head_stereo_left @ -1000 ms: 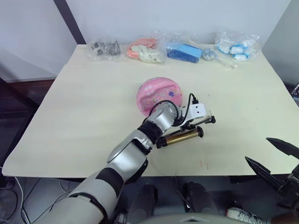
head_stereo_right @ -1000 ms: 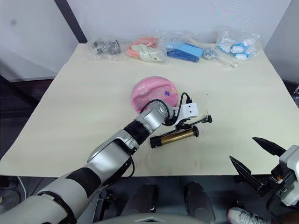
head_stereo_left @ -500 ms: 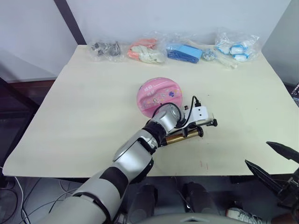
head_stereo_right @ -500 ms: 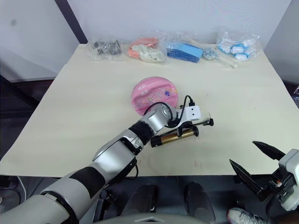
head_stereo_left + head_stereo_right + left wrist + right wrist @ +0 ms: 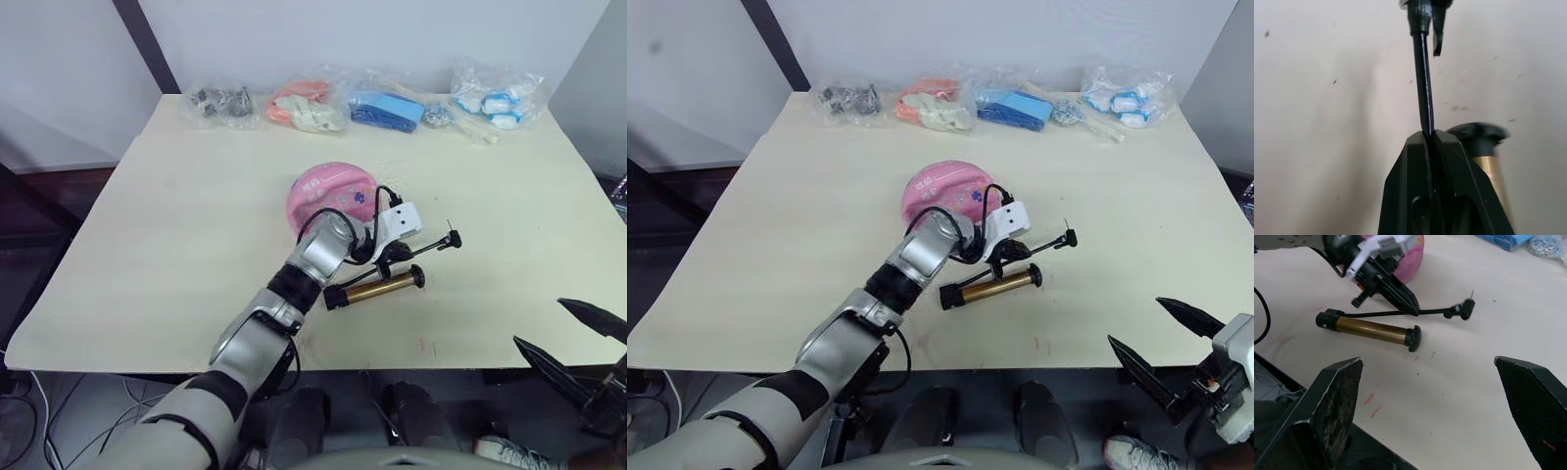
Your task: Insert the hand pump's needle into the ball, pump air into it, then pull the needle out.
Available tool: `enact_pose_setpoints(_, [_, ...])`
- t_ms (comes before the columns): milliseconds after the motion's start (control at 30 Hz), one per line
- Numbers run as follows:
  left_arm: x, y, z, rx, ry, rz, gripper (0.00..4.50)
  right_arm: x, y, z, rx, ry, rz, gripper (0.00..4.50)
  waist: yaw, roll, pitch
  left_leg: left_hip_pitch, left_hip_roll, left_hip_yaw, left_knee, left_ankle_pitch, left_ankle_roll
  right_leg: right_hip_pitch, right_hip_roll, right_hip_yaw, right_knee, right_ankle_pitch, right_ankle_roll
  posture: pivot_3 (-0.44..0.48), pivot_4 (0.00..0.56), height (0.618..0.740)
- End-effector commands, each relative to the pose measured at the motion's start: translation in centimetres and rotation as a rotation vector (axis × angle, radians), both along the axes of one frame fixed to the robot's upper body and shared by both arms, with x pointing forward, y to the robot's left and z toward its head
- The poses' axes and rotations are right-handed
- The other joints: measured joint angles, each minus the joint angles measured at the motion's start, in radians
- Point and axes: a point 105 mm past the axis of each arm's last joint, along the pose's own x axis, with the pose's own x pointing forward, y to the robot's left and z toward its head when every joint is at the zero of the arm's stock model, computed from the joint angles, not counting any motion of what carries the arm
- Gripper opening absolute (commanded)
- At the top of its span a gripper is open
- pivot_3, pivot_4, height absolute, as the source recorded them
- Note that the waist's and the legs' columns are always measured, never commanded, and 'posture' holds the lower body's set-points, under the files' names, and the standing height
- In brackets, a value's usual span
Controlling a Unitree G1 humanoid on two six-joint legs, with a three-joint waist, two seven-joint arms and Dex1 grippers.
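One pink ball (image 5: 331, 192) near the middle of the pale surface (image 5: 176, 235), printed with small pictures, sagging rather than round. One hand pump (image 5: 375, 289) just in front of it, lying flat: gold-brass barrel, black caps at both ends. One thin black hose (image 5: 1430, 311) running from the pump past the barrel's far side. One needle (image 5: 450, 233) at the hose's free end, black fitting with a tiny pin sticking up, raised slightly off the surface, well apart from the ball and pointing away from it.

Left pincer (image 5: 400, 257) reaching between ball and pump, fingers (image 5: 1444, 161) pressed together on the hose a short way behind the needle fitting. Right pincer (image 5: 1449, 406) high at the near right edge of the surface, its two black fingers spread wide, holding nothing, apart from the pump.

Four clear bags (image 5: 362, 103) in a row along the far edge: one with dark metal bits, one orange and white, one blue, one white and blue.
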Motion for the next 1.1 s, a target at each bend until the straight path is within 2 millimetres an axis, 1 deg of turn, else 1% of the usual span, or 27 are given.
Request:
enact_pose_setpoints(33, [-1.7,0.6,2.1,-0.128,-0.026,-0.055,0.07,0.3,0.6,0.0,0.026,0.012,-0.007,4.50,-0.003,0.001,0.000,0.000,0.001,0.001,0.000,0.000,0.000,0.000,0.000,0.001,0.000,0.001,-0.001,0.000,0.150,0.740])
enact_pose_setpoints(100, [-2.1,1.3,2.2,-0.160,-0.037,-0.047,0.07,0.9,0.7,0.3,0.032,-0.010,-0.040,4.50,0.001,0.001,0.000,0.001,0.001,0.000,0.000,0.000,0.000,0.000,0.000,0.000,0.000,0.001,-0.002,0.000,0.150,0.740])
enact_pose_setpoints(267, [-2.8,2.5,3.0,-0.240,-0.063,-0.030,0.07,2.2,1.9,1.4,0.170,-0.059,-0.081,4.50,0.001,0.001,-0.001,0.000,0.001,0.000,0.000,0.000,0.000,0.000,0.000,0.000,0.000,0.001,-0.002,0.000,0.150,0.740])
enact_pose_setpoints(300, [-2.9,2.8,3.1,-0.256,-0.070,-0.026,0.07,2.5,2.0,1.2,0.194,-0.047,-0.105,4.50,0.002,0.001,-0.001,0.000,0.001,0.000,0.000,0.000,0.000,0.000,0.000,0.000,0.000,0.001,-0.002,0.000,0.150,0.740])
enact_pose_setpoints(400, [-3.2,3.6,3.1,-0.293,-0.091,-0.006,0.07,3.7,3.1,1.1,0.332,-0.014,-0.142,4.50,0.001,0.000,-0.001,0.000,0.001,-0.001,0.000,0.000,0.000,0.000,0.000,-0.001,0.000,0.001,-0.002,0.000,0.150,0.740])
enact_pose_setpoints(500, [-3.5,4.2,3.1,-0.334,-0.087,-0.008,0.07,4.9,4.3,1.5,0.440,-0.003,-0.136,4.50,-0.003,0.000,-0.001,0.001,0.001,0.000,0.000,0.000,0.000,0.000,0.000,0.000,0.000,0.001,-0.002,0.000,0.150,0.740])
enact_pose_setpoints(633, [-3.8,4.7,2.8,-0.350,-0.115,-0.020,0.07,6.4,5.4,1.5,0.521,0.030,-0.123,4.50,0.000,0.001,-0.001,0.000,0.000,0.000,0.001,0.000,0.000,0.000,0.000,0.000,0.000,0.001,-0.002,0.000,0.150,0.740])
enact_pose_setpoints(700, [-4.0,4.8,2.8,-0.360,-0.131,-0.028,0.07,7.2,5.6,1.2,0.567,0.073,-0.139,4.50,0.000,0.001,-0.001,0.000,0.000,0.000,0.001,0.000,0.000,0.000,0.000,0.000,0.000,0.001,-0.002,0.000,0.150,0.740])
enact_pose_setpoints(800, [-4.4,5.2,2.7,-0.365,-0.165,-0.042,0.07,8.4,6.5,1.3,0.666,0.140,-0.093,4.50,0.000,0.001,-0.001,0.000,0.000,0.000,0.001,0.000,0.000,0.000,0.000,0.000,0.000,0.001,-0.002,0.000,0.150,0.740])
enact_pose_setpoints(1000, [-4.7,5.5,2.2,-0.365,-0.181,-0.039,0.07,10.5,7.2,1.4,0.704,0.214,-0.034,4.50,-0.002,0.001,-0.001,0.000,0.000,-0.001,0.001,0.000,0.000,0.000,0.000,0.000,0.000,0.001,-0.002,0.000,0.150,0.740])
enact_pose_setpoints(1100, [-4.8,5.7,2.1,-0.368,-0.183,-0.029,0.07,10.9,7.8,1.4,0.691,0.244,0.016,4.50,-0.002,0.001,-0.001,0.000,0.000,-0.001,0.001,0.000,0.000,0.000,0.000,0.000,0.000,0.001,-0.002,0.000,0.150,0.740])
